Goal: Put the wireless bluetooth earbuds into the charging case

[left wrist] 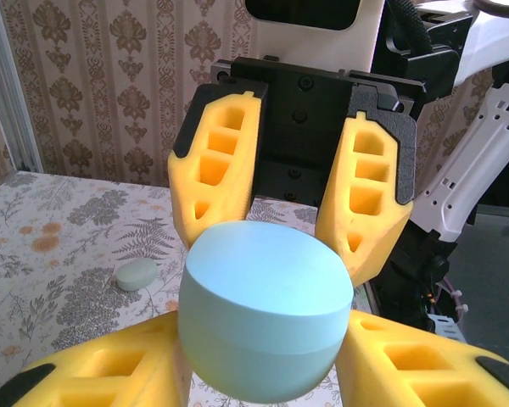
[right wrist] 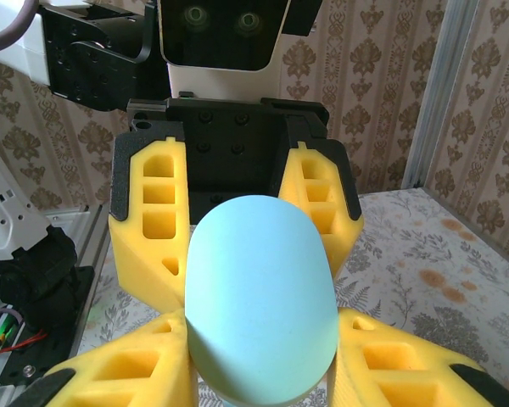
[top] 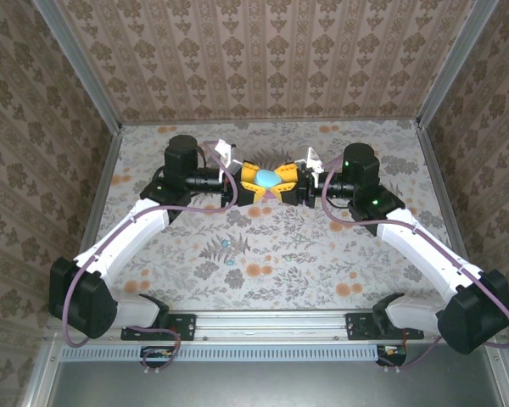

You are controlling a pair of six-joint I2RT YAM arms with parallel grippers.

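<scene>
- The left hand point(top: 253, 181), coming in from 9 o'clock, has its yellow foam fingers closed against the sides of a pale blue, pebble-shaped plastic charging case point(left wrist: 263, 314).
- The right hand point(top: 286, 181), coming in from 3 o'clock, grips the same case from the opposite end.
- The case hangs between them above the flower-patterned table point(top: 322, 254), toward 12 o'clock in the overhead view.
- The case looks closed, with only a faint line running round its body in the left wrist view, so the step in hand appears to be opening it.
- To do that well, one hand should pinch the lower shell and the other the lid, parting them along that line.
- The pull should be slow, since the smooth rounded shell could slip out of soft foam.
- Count: two hands and one blue case.
- One small mint-green rounded piece point(left wrist: 136, 274) lies on the table at 9 o'clock of the case in the left wrist view.
- Whether that piece is an earbud cannot be told.
</scene>
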